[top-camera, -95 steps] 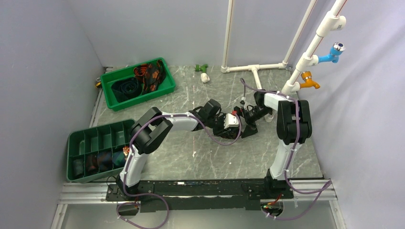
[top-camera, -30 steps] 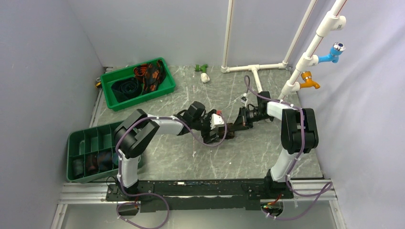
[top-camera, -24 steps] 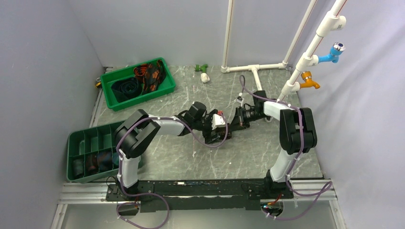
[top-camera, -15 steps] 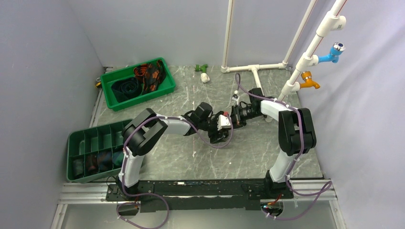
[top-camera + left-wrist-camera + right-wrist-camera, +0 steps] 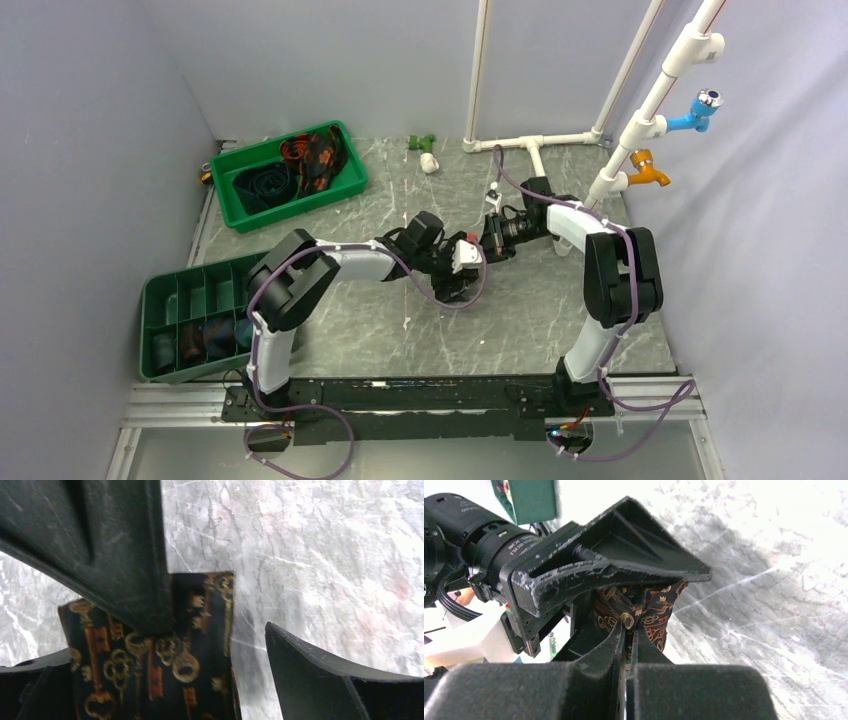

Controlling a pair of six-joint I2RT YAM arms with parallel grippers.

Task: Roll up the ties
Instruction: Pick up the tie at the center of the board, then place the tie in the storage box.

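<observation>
Currently, on the grey marbled tabletop, my right gripper pinches a fold of the soft black necktie w/ gold-orange key print; left gripper stands spread, one finger on the cloth. Prob. light, limp, slippery: I'd grip folded edges. Motor label unreadable.

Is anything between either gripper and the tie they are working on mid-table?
Nothing visible. The right gripper is pinched shut on the tie, and the open left gripper sits directly over the same cloth, with only bare table beside it.
</observation>
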